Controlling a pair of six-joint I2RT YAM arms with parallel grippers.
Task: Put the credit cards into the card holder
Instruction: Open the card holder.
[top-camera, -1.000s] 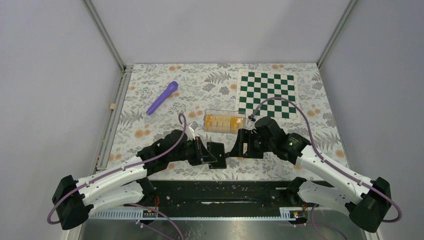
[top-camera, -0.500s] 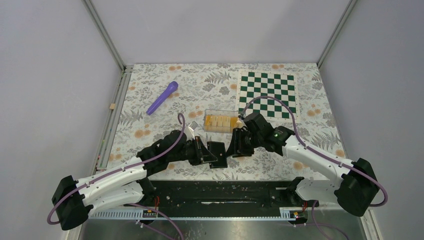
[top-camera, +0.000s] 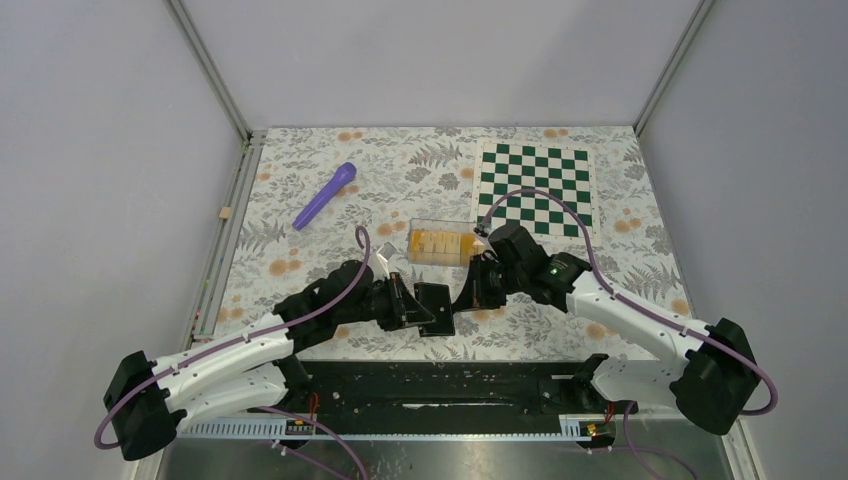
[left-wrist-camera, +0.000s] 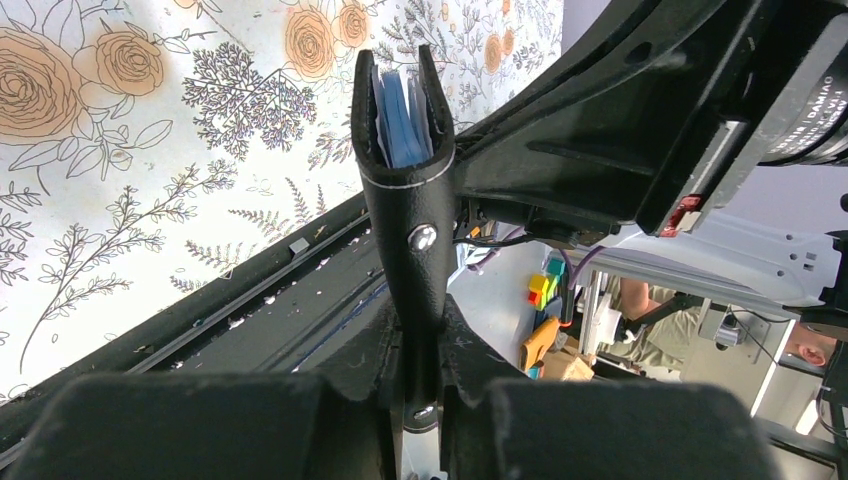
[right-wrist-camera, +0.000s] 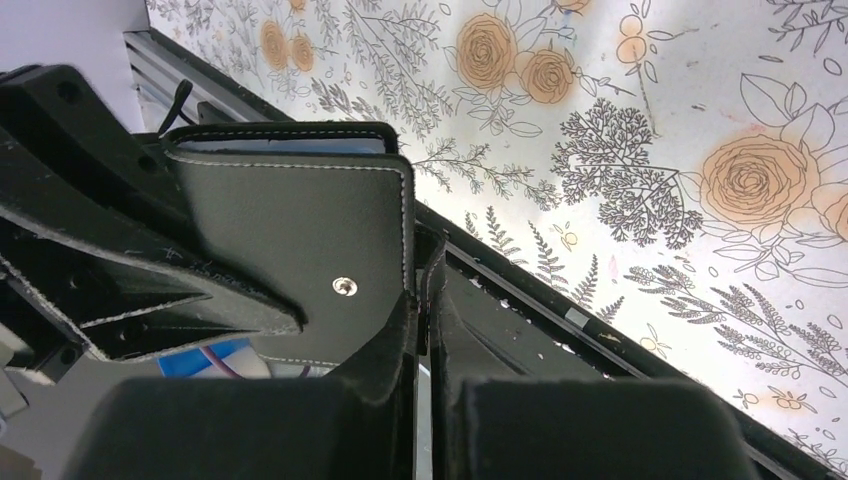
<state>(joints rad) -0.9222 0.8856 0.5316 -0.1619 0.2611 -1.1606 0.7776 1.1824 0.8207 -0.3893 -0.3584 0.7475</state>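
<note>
The black card holder is held off the table near its front edge, between my two grippers. My left gripper is shut on its snap-button side. In the left wrist view its pale blue lining shows between the slightly parted covers. My right gripper is shut, and a thin stitched cover edge of the card holder sits pinched between its fingertips. The orange-yellow credit cards stand in the clear box behind both grippers.
The clear plastic box sits mid-table. A purple cylindrical object lies at the back left. A green-and-white chequered mat covers the back right. The black rail runs along the near edge.
My right gripper has moved left to the card holder and shut on its edge. The left gripper and the card holder have barely moved.
</note>
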